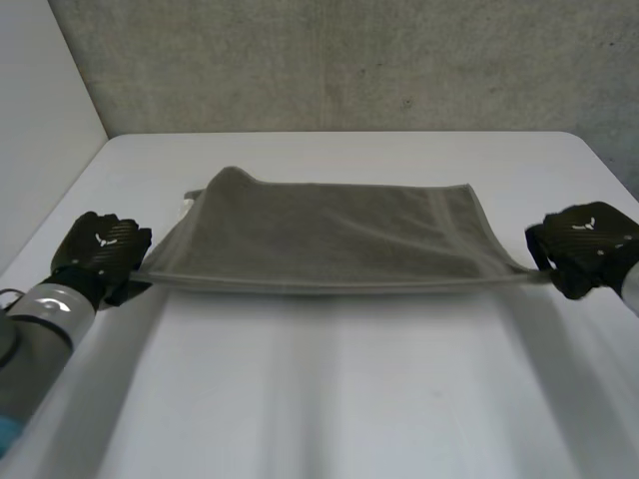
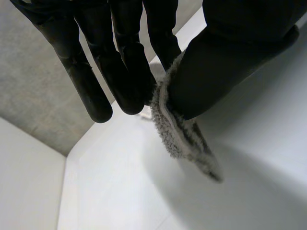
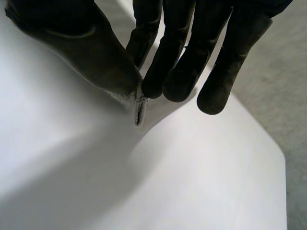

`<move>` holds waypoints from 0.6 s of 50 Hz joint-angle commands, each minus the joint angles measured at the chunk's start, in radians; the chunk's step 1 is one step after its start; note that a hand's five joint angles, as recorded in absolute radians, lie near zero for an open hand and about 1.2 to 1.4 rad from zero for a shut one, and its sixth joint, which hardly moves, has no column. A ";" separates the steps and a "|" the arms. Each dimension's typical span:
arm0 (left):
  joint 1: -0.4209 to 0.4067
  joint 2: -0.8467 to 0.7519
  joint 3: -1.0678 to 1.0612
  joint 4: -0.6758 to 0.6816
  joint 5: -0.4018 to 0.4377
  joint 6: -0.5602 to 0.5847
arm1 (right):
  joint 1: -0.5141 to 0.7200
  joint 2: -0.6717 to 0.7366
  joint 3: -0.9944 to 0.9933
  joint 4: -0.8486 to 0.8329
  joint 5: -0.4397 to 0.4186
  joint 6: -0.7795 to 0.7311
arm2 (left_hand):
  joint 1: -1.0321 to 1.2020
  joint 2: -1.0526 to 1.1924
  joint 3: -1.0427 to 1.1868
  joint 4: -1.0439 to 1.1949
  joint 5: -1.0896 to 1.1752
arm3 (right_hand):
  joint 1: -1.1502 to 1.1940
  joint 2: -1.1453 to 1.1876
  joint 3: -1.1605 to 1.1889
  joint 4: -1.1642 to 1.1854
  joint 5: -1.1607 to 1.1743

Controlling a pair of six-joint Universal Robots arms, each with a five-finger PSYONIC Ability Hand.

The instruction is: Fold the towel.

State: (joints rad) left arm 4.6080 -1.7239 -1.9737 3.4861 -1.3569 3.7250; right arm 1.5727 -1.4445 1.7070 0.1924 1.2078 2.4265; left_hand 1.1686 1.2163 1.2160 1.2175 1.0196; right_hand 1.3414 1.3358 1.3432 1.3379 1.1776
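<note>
Head view: left hand (image 1: 100,254) and right hand (image 1: 584,244) each pinch a corner of the grey towel (image 1: 329,239), stretched above the white table (image 1: 329,399) before a concrete wall (image 1: 349,60).

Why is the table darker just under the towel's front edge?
Head view: the towel, pinched at its near corners by the left hand and right hand, shades the table below; left wrist view: same dim patch beneath the corner.

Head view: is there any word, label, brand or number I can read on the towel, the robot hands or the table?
No words or numbers can be read.
On the back of the left robot hand: a small white emblem, a shape, not letters.
On the back of the right robot hand: the same mark.
On the towel: a white scrap at its far corner on the left side, perhaps a tag, too small to read.
</note>
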 commanded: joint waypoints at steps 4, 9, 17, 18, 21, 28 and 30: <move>0.066 0.340 -0.033 -0.326 0.167 -0.001 | -0.135 -0.126 -0.122 0.337 -0.120 -0.207 | 0.228 0.180 0.180 0.179 0.202 | 0.055 0.060 0.053 0.058 0.044; 0.086 0.365 -0.045 -0.329 0.173 0.003 | -0.183 -0.177 -0.133 0.354 -0.218 -0.210 | 0.228 0.180 0.180 0.179 0.202 | 0.055 0.060 0.053 0.058 0.044; 0.081 0.114 -0.001 -0.234 0.174 0.006 | -0.146 -0.083 -0.141 0.348 -0.209 -0.210 | 0.228 0.180 0.180 0.179 0.202 | 0.055 0.060 0.053 0.058 0.044; 0.072 0.049 0.030 -0.199 0.171 0.007 | -0.122 -0.023 -0.159 0.345 -0.189 -0.207 | 0.228 0.180 0.180 0.179 0.202 | 0.055 0.060 0.053 0.058 0.044; 0.058 -0.073 0.100 -0.141 0.167 0.006 | -0.045 0.103 -0.231 0.328 -0.108 -0.202 | 0.228 0.180 0.180 0.179 0.202 | 0.055 0.060 0.053 0.058 0.044; 0.012 -0.246 0.274 -0.021 0.151 0.001 | 0.058 0.249 -0.342 0.176 0.061 -0.142 | 0.228 0.180 0.180 0.179 0.202 | 0.055 0.060 0.053 0.058 0.044; 0.005 -0.273 0.312 0.005 0.136 -0.001 | 0.066 0.289 -0.363 0.066 0.070 -0.084 | 0.228 0.180 0.180 0.179 0.202 | 0.055 0.060 0.053 0.058 0.044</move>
State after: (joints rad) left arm 4.6404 -1.8972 -1.7856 3.4070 -1.1951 3.7293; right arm 1.5925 -1.2535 1.4116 0.4412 1.2011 2.2573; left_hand 1.1686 1.2172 1.2168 1.2182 1.0196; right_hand 1.3418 1.3359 1.3436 1.3380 1.1851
